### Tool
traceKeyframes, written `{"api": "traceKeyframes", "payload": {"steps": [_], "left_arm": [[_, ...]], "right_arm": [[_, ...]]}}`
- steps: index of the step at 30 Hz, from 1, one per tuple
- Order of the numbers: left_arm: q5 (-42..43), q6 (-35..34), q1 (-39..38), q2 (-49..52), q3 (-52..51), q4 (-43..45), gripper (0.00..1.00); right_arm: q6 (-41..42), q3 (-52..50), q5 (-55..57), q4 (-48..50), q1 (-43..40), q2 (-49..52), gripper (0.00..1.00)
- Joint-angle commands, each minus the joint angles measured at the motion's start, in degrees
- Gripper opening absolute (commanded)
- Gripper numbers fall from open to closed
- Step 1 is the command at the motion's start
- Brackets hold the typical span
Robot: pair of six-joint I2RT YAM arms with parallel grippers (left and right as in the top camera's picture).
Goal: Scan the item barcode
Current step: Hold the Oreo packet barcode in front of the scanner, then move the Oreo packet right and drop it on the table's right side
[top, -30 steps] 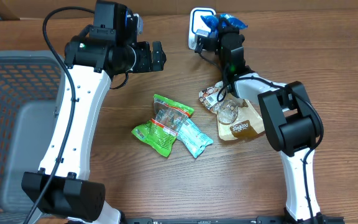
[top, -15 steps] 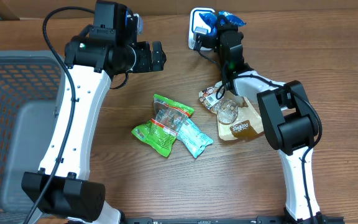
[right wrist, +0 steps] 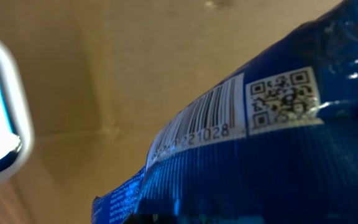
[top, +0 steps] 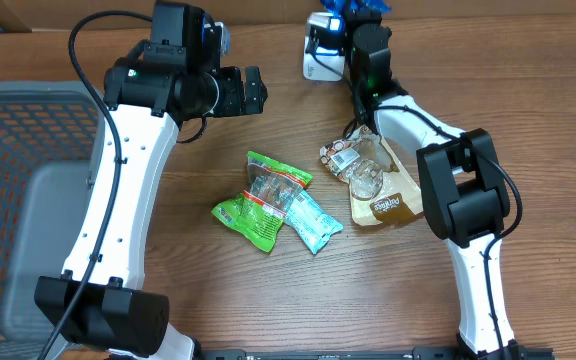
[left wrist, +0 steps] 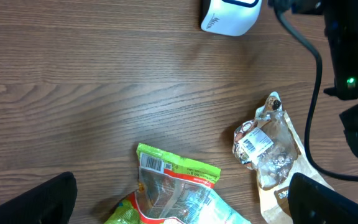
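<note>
Overhead view: the right hand [top: 360, 14] at the top edge of the frame is clamped shut on a glossy blue plastic snack packet [top: 335, 21], raised just beside a small white box-shaped barcode scanner [top: 317, 56] that stands on the brown wood-grain surface [top: 528, 120] at upper centre. From the right wrist camera, the packet fills the right half of the frame, its white label with a black barcode [right wrist: 194, 127] and a square QR code [right wrist: 284, 96] turned to the lens, while the scanner's rounded white edge shows at far left. The left hand [top: 257, 90], upper left of centre, hangs above the surface with its fingers spread wide and nothing between them. Mid-frame lie a green foil snack packet [top: 260, 200] and a teal packet [top: 314, 222], touching one another. To their right, a crinkled clear wrapper [top: 353, 165] lies partly over a brown paper pouch [top: 388, 205]. A grey plastic mesh basket [top: 18, 140] occupies the left edge.
</note>
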Motion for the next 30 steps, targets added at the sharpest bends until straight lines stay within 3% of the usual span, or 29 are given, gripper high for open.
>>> {"api": "traceKeyframes", "payload": {"steps": [1, 30], "left_arm": [[-0.5, 1.53, -0.07, -0.24, 0.92, 0.04, 1.0], [-0.5, 1.53, -0.07, -0.22, 0.92, 0.04, 1.0]], "right_arm": [[3.56, 3.23, -0.31, -0.57, -0.02, 2.01, 0.08], [0.76, 3.26, 2.99, -1.95, 0.02, 6.08, 0.06]]}}
